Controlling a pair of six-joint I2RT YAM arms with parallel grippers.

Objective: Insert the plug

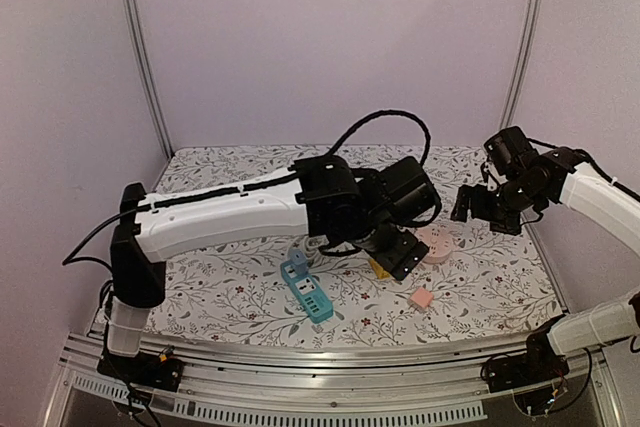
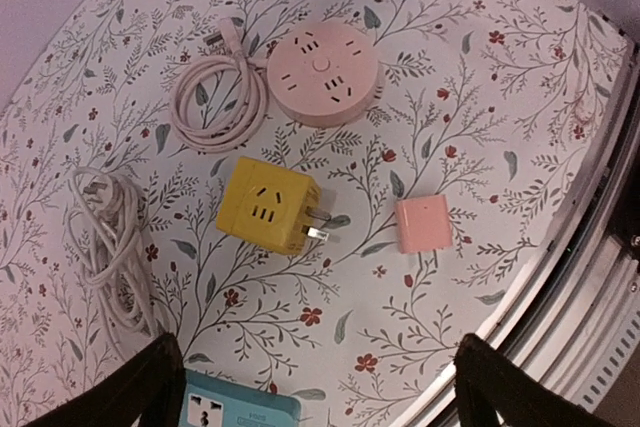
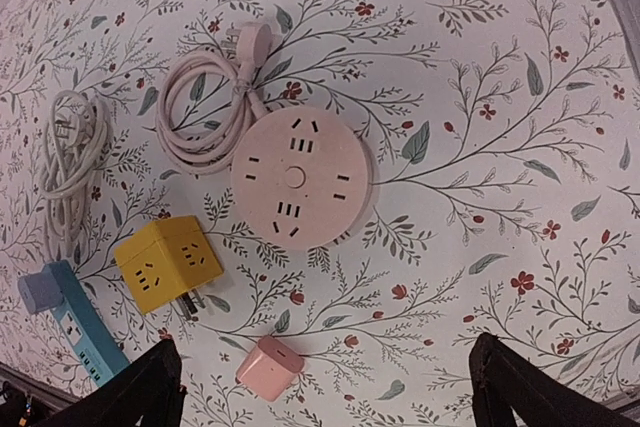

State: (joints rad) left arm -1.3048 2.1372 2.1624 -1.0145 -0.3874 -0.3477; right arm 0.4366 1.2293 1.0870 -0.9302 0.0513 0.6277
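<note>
- Yellow cube plug (image 2: 268, 205) lies on the floral bench (image 2: 480, 97), between the round pink socket (image 2: 322, 75) and the blue power strip (image 2: 240, 412).
- Its metal prongs (image 2: 318, 227) point sideways toward the pink cube (image 2: 421, 224), so the body-to-prong axis runs flat along the bench, roughly parallel to the tool's gap.
- Left tool (image 2: 318, 367) hovers over it, spread wide and empty; this arm is the nearer.
- Right tool (image 3: 325, 347), equally wide and empty, hangs above the socket.

Soft, even, pinkish light falls from above; shadows on the bench (image 2: 480, 97) are faint. Wrist views bend at the edges.
</note>
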